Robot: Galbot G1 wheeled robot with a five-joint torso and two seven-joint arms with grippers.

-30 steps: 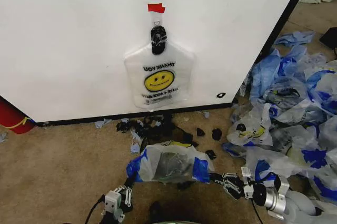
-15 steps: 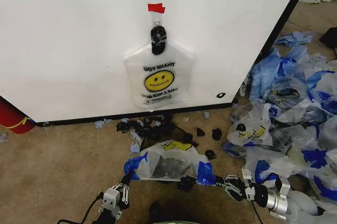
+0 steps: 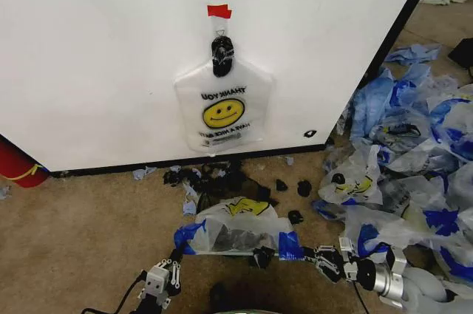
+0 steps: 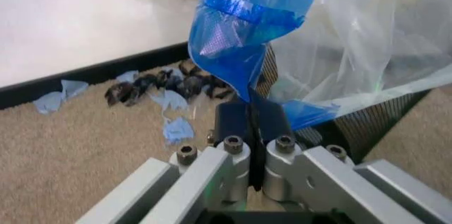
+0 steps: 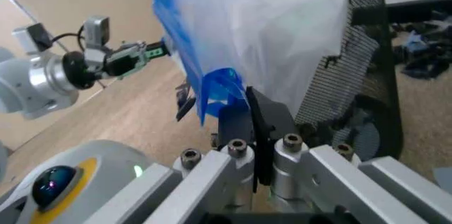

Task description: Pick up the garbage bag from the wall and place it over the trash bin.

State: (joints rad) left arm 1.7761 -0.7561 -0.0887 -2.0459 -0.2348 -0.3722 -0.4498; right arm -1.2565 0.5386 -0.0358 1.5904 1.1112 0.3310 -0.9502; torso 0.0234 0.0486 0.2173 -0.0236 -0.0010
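Fingers of both grippers are pinched flat on the blue handles of the translucent white plastic garbage bag (image 3: 235, 227): the left gripper (image 4: 250, 113) clamps one handle, the right gripper (image 5: 249, 108) the other. Held at opposite sides, low near the floor just in front of the robot, the two grips pull the bag's mouth wide, which judging by the task serves to stretch it round a rim. The small round black wire-mesh trash bin (image 5: 350, 70) stands inside the spread plastic, its mesh wall showing beside the bag in both wrist views, so the bag appears draped over the bin rather than seated. A second smiley-face bag (image 3: 223, 113) hangs on the white wall (image 3: 96, 55) under red tape (image 3: 219, 11). Loose blue-streaked bags (image 3: 414, 151) litter the carpet at right.
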